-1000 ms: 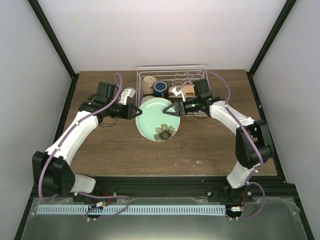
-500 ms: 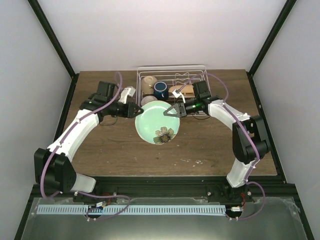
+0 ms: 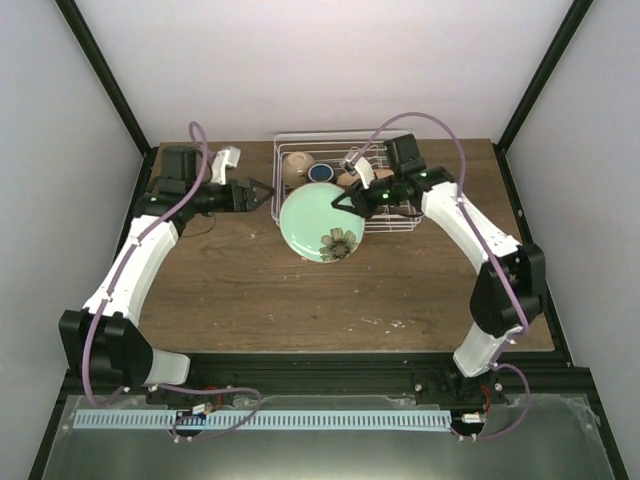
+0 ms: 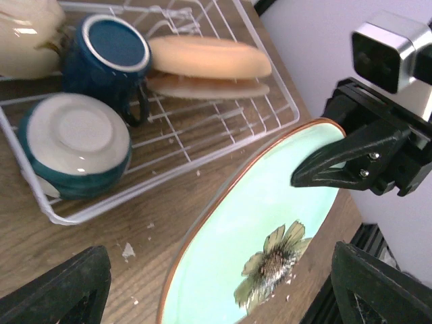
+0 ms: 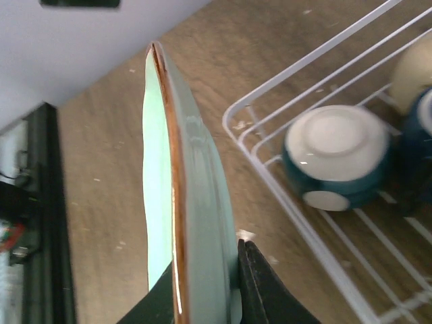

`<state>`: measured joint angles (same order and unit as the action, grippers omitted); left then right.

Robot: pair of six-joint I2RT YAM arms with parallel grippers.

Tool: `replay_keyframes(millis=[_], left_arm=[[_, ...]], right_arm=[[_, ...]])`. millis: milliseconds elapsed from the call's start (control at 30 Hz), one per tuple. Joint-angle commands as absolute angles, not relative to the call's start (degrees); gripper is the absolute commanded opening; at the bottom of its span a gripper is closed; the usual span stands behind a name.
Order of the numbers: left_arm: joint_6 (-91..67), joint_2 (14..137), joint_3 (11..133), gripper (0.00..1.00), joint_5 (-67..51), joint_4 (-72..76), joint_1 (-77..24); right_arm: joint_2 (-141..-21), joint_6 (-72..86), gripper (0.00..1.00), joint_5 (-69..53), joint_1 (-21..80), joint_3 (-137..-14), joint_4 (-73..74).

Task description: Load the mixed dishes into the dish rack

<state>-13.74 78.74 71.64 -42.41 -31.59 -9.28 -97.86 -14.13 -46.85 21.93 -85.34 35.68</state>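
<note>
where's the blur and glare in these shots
Left wrist: green plate smeared, own fingers dark and soft. Right wrist: green plate rim blurred up close, small glints on the bowl. Top: even light, sharp, no glare.

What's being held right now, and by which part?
The right gripper pinches the pale-green plate by its rim, holding it tilted. The left gripper is open and holds nothing.

Brown wooden table (image 3: 250,290), crumb-flecked. Plain white walls (image 3: 320,70) on three sides. Black frame posts (image 3: 101,75) at corners. Even, soft light.
</note>
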Motion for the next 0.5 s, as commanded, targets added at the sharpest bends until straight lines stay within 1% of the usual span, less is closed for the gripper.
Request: replay_keyframes(millis=[0, 167, 300, 467], left_arm=[[-13.72, 76.86, 75.14, 0.91, -45.00, -31.47, -7.14], [-12.98, 77.89, 75.08, 0.91, -45.42, -31.86, -6.43], [-13.81, 78.84, 74.35, 0.91, -46.60, -30.50, -6.41], [-13.78, 79.76, 74.35, 0.91, -46.89, -30.01, -6.40]], right_arm=[[-89.07, -26.36, 0.01, -37.64, 21.89, -89.75, 39.94], [-80.44, -35.88, 0.01, -26.61, 21.91, -85.85, 39.61], [-74.69, -41.13, 0.01, -21.38, 21.88, -83.27, 37.89], [-73.34, -44.56, 0.01, -16.47, 21.89, -82.46, 37.96]])
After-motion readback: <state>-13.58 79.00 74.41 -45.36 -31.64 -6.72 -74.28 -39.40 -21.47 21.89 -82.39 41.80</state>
